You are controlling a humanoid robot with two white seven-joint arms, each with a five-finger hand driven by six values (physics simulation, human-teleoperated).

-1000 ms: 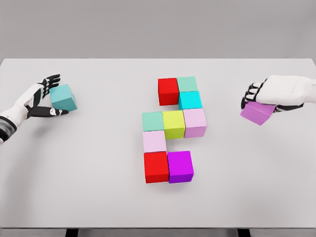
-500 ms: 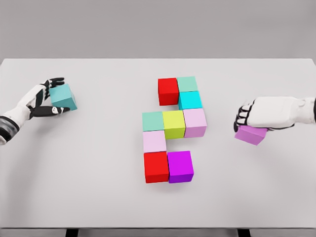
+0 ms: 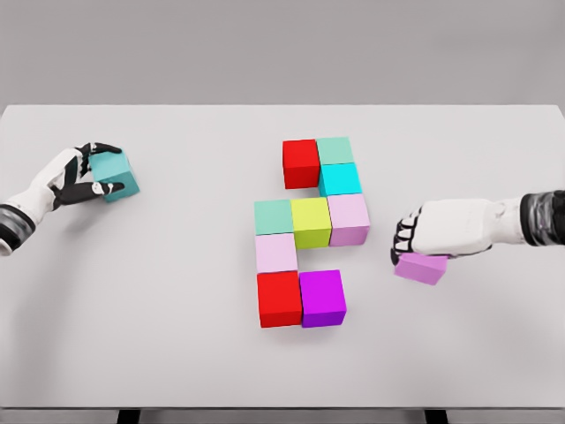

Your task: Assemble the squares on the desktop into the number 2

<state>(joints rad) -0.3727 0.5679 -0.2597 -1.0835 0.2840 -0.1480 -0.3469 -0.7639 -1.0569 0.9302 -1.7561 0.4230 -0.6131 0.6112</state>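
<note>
Gripping a violet cube (image 3: 421, 268) from above, the right robot hand (image 3: 439, 231) hangs right of the block figure (image 3: 309, 231); the left robot hand (image 3: 78, 174) seemingly clasps a teal cube (image 3: 116, 175) on the counter (image 3: 159, 300).

On the white table (image 3: 177, 336) nine cubes stand together in the middle: a red cube (image 3: 301, 163) and a green cube (image 3: 335, 149) at the top, a cyan cube (image 3: 340, 179) below the green one, then a row of a mint cube (image 3: 274, 216), a yellow cube (image 3: 311, 221) and a pink cube (image 3: 349, 219), a pale pink cube (image 3: 276, 253), and at the bottom a second red cube (image 3: 280, 299) touching a purple cube (image 3: 322, 298). The left hand (image 3: 72, 177) grasps a teal cube (image 3: 115, 175) at the left. The right hand (image 3: 441, 228) holds a violet cube (image 3: 422, 268) from above, near the purple cube.
</note>
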